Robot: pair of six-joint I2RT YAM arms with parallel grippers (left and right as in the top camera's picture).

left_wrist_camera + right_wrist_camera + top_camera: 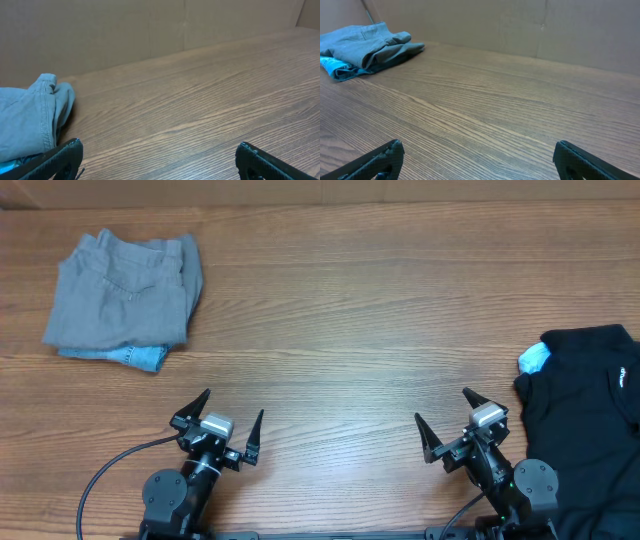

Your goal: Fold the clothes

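Wooden table point(350, 310): fills the overhead view, grain running left to right. A plain brown cardboard wall point(125, 30) stands along its far edge, as seen from both wrist cameras.

Black shirt point(585, 410): an unfolded heap at the table's right edge, partly cut off by the frame. It lies just beside the right arm's base. A small white logo mark point(620, 377) shows on the cloth.

Grey garment point(125, 290): far-left area of the table, folded into a rough rectangle with seams and waistband visible. It is well apart from the black shirt. The left wrist view shows its near edge low at the left of that frame.

Left gripper point(232, 402): near table edge, left of centre. It is released, with the jaws spread wide and nothing between them; bare wood shows between its fingers point(60, 157). It touches no cloth.

Right gripper point(442, 405): near table edge, right of centre, beside the black shirt but apart from it. It is also released, spread wide and empty, with its fingers point(580, 160) over bare wood.

Blue denim piece point(140, 357): under the grey garment, sticking out along its near edge.

Light-blue tee point(534, 359): only a small bit shows at the black shirt's upper-left edge.

Black cable point(105, 470): curves out from the left arm's base.
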